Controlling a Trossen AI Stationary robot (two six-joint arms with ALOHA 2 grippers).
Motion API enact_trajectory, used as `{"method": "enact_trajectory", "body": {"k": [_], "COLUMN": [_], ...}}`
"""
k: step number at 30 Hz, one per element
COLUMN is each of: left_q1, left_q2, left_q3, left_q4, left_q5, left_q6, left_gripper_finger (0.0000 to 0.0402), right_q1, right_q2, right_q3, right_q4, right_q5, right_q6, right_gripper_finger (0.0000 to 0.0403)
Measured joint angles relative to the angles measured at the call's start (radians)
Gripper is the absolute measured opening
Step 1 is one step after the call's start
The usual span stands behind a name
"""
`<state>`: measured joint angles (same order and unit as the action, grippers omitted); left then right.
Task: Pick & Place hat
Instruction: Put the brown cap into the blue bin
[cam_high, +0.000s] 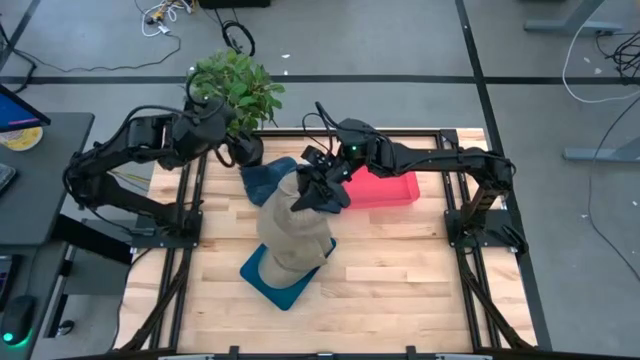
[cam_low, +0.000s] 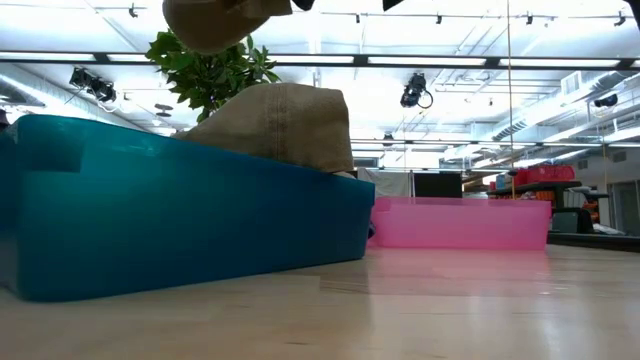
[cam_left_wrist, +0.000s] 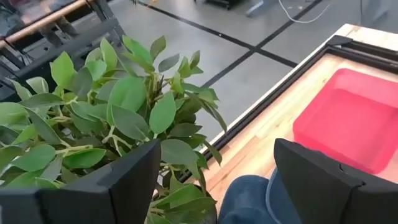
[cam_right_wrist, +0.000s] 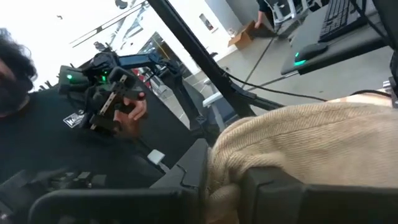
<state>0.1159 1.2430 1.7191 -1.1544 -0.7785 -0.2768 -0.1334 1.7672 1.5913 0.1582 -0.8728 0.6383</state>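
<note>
My right gripper (cam_high: 318, 192) is shut on a tan corduroy hat (cam_high: 290, 215) and holds it up over the teal tray (cam_high: 262, 272). In the low view this hat (cam_low: 215, 20) hangs at the top of the picture. Below it a second tan hat (cam_low: 280, 120) lies in the teal tray (cam_low: 150, 220), leaning over its rim. A blue denim hat (cam_high: 265, 180) lies on the table by the plant. My left gripper (cam_high: 240, 152) stands open at the far left beside the plant (cam_high: 240, 88), high above the table, with nothing between its fingers. My right gripper pinches a bunched edge of the tan hat's cloth (cam_right_wrist: 224, 177) between its two fingers. The fingers come at it about level from the table's right side. The hat hangs below and beyond the fingers, clear of the hat in the tray.
A pink tray (cam_high: 390, 190) sits at the far right of the table, behind my right gripper. The potted plant (cam_left_wrist: 106, 118) stands at the far left edge. A person in a black shirt (cam_right_wrist: 56, 130) is in the room beyond the table. Bare wood lies along the near edge.
</note>
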Motion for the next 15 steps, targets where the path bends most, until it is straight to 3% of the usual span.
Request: {"method": "enact_trajectory", "body": {"k": [8, 15], "left_q1": [0.087, 0.139], "left_q2": [0.000, 0.000], "left_q3": [0.000, 0.000], "left_q4": [0.034, 0.044], "left_q5": [0.127, 0.380], "left_q6": [0.080, 0.137], "left_gripper_finger": [0.0316, 0.0316], "right_q1": [0.026, 0.071], "right_q2": [0.010, 0.066], "right_q3": [0.000, 0.000], "right_q4": [0.009, 0.023], "right_q5": [0.071, 0.077], "right_q6": [-0.021, -0.025], "right_gripper_finger": [0.0043, 0.0043]}}
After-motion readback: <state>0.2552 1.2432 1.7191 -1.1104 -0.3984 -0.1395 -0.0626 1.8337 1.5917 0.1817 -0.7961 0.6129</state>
